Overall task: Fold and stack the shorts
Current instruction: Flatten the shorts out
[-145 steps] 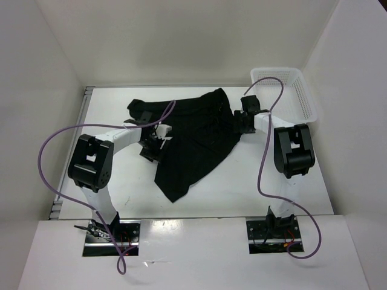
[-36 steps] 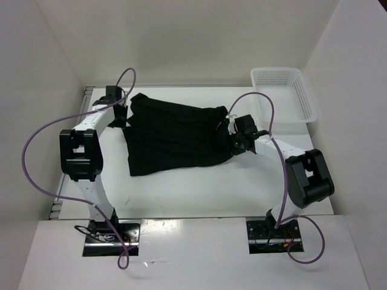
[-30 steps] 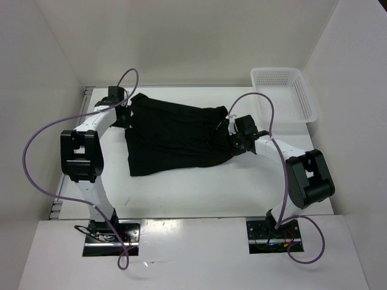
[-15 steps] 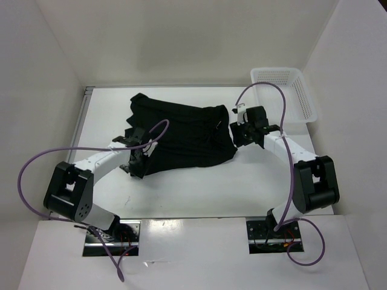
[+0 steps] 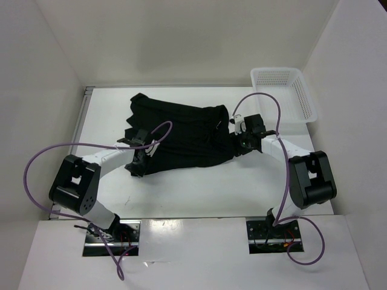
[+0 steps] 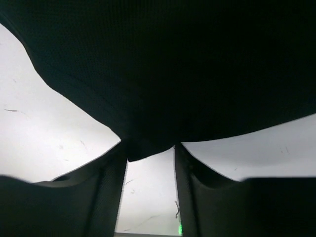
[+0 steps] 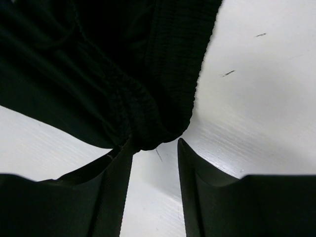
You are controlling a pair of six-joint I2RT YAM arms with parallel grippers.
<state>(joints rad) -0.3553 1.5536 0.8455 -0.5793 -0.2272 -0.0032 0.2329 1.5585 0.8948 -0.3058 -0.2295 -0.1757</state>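
ok so big to small: white table [image 5: 199, 187], and the shorts [image 5: 181, 136] are spread out mostly flat across the middle of it, a plain black pair lying sideways with the waistband end on the right and the leg hems on the left. The far-left edge is a bit rumpled. The white mesh basket [image 5: 283, 90] sits in the far right corner, apart from the fabric and w/ nothing in it afaict. The left gripper [image 6: 150, 168] is down at the near-left hem corner. Its jaws are only a narrow gap apart w/ the tip of that corner sitting between them, but I can't tell if it's actually pinched or just resting there. The right gripper [image 7: 150, 148] is at the waistband's near end, jaws still open and closing, with the edge of the ribbed elastic at the tips, so that's not a real hold yet imo. Handling-wise this is soft, light, floppy cloth w/ zero stiffness, so it'll sag and drag if lifted by one point. Best hold is prob two corners at once: the thick waistband is the sure grip, while the thin hem could slip out, so go deep on the hem side.
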